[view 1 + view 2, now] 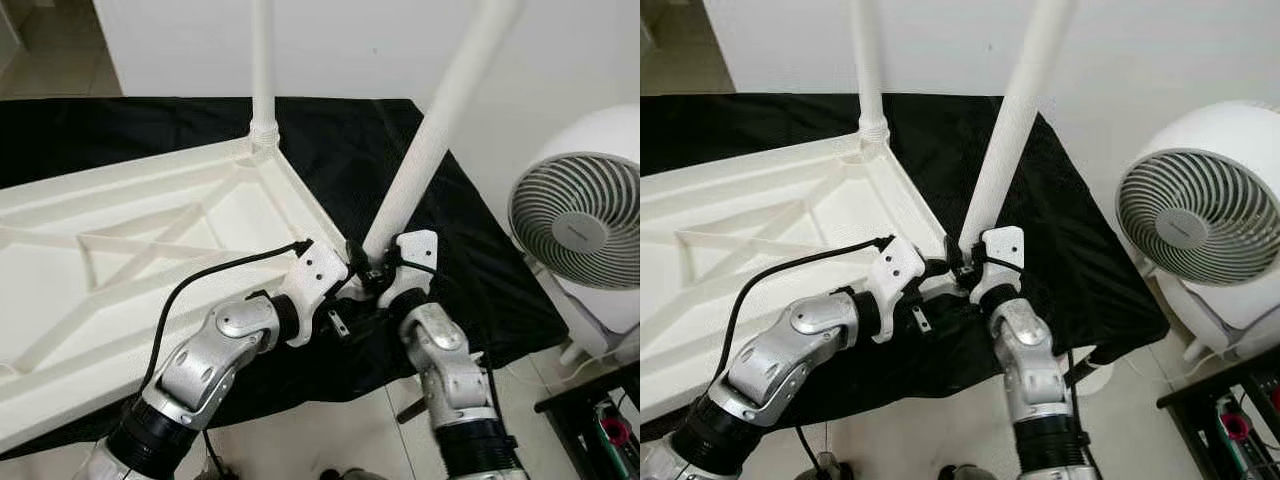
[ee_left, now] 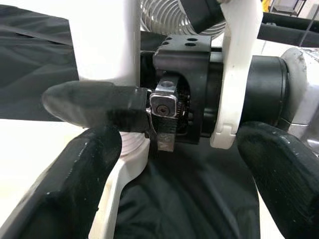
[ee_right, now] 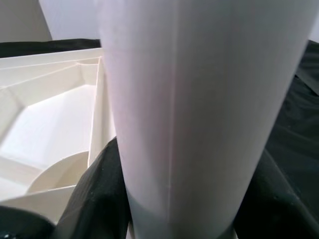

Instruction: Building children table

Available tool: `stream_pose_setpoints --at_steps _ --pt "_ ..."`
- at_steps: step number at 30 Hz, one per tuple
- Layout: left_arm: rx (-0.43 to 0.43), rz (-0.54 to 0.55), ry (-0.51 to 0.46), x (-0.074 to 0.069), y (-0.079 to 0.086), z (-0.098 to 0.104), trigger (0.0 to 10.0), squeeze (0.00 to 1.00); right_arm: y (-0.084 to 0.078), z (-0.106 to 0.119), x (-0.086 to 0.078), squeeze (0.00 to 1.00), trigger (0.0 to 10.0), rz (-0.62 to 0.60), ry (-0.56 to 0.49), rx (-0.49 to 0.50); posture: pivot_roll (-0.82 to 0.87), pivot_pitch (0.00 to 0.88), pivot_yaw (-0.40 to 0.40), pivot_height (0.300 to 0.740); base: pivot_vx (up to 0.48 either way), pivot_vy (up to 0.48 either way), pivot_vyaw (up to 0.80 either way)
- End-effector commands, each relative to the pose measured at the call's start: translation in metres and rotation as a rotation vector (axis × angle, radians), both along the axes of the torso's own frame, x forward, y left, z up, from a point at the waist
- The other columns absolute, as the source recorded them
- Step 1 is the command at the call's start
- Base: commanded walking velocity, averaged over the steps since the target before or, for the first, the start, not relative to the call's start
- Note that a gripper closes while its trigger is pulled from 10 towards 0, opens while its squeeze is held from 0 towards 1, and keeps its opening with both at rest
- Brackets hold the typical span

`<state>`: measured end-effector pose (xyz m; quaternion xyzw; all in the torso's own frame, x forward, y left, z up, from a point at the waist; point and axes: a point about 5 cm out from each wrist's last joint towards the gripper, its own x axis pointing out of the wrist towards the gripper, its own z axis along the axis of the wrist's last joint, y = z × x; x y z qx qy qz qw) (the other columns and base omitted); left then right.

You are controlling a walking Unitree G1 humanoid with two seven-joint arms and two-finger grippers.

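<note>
Upturned white plastic tabletop (image 1: 120, 250) lies on a black cloth (image 1: 350, 140), one white leg (image 1: 262, 60) upright at its far corner, while the right gripper (image 1: 372, 268) clamps a leaning white tube leg (image 1: 440, 120) at the near-right corner, left gripper (image 1: 350, 290) spread open beside it.

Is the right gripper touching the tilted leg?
Touching. In the right wrist view, both black fingers press against the sides of the white leg with no gap; the left eye view shows the right gripper at the leg's base.
</note>
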<state>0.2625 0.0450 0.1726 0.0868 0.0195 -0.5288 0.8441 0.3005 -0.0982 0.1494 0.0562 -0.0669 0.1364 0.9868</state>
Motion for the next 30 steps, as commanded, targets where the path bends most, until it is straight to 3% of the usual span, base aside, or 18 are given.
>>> stream_pose_setpoints --at_steps 1,8,9,10,11,19,20,24,25,27,30 --pt "0.001 -0.067 0.013 -0.005 -0.008 -0.001 10.0 0.00 0.013 0.005 -0.003 0.00 10.0 0.017 -0.004 0.048 0.07 0.094 -0.070 0.740 0.000 0.000 0.00" --pt "0.004 -0.070 0.012 -0.005 -0.008 -0.001 10.0 0.00 0.008 0.008 -0.003 0.00 10.0 -0.017 0.001 0.042 0.07 0.089 -0.070 0.740 0.000 0.000 0.00" --pt "0.003 -0.069 0.011 -0.005 -0.008 -0.001 10.0 0.00 0.007 0.008 -0.004 0.56 10.0 -0.017 0.005 0.044 0.08 0.080 -0.077 0.740 0.000 0.000 0.00" --pt "0.003 -0.069 0.011 -0.005 -0.008 -0.001 10.0 0.00 0.007 0.008 -0.004 0.56 10.0 -0.017 0.005 0.044 0.08 0.080 -0.077 0.740 0.000 0.000 0.00" --pt "0.002 -0.069 0.009 -0.005 -0.009 -0.001 10.0 0.00 0.007 0.009 -0.004 1.00 10.0 -0.012 0.006 0.050 0.08 0.078 -0.080 0.740 0.000 0.000 0.00" --pt "0.000 -0.065 0.007 -0.005 -0.009 -0.001 10.0 0.00 -0.006 0.015 0.001 1.00 10.0 0.006 -0.008 0.057 0.08 0.064 -0.085 0.740 0.000 0.000 0.00" --pt "0.003 -0.062 0.005 -0.005 -0.008 -0.001 10.0 0.00 -0.018 0.014 0.006 1.00 10.0 0.065 -0.009 0.031 0.08 0.059 -0.085 0.740 0.000 0.000 0.00" --pt "0.004 -0.062 0.004 -0.005 -0.008 -0.002 10.0 0.00 -0.026 0.014 0.008 1.00 10.0 0.159 -0.016 -0.008 0.08 0.057 -0.084 0.740 0.000 0.000 0.00" --pt "0.005 -0.063 0.004 -0.005 -0.008 -0.002 10.0 0.00 -0.031 0.014 0.008 0.00 10.0 0.223 -0.013 -0.036 0.08 0.054 -0.082 0.740 0.000 0.000 0.00" --pt "0.005 -0.063 0.004 -0.004 -0.008 -0.002 10.0 0.00 -0.033 0.013 0.008 0.00 10.0 0.241 -0.006 -0.045 0.08 0.054 -0.082 0.740 0.000 0.000 0.00" --pt "0.004 -0.070 0.001 -0.004 -0.010 -0.001 10.0 0.00 -0.042 0.008 0.011 0.00 10.0 0.366 0.008 -0.118 0.08 0.055 -0.079 0.740 0.000 0.000 0.00"
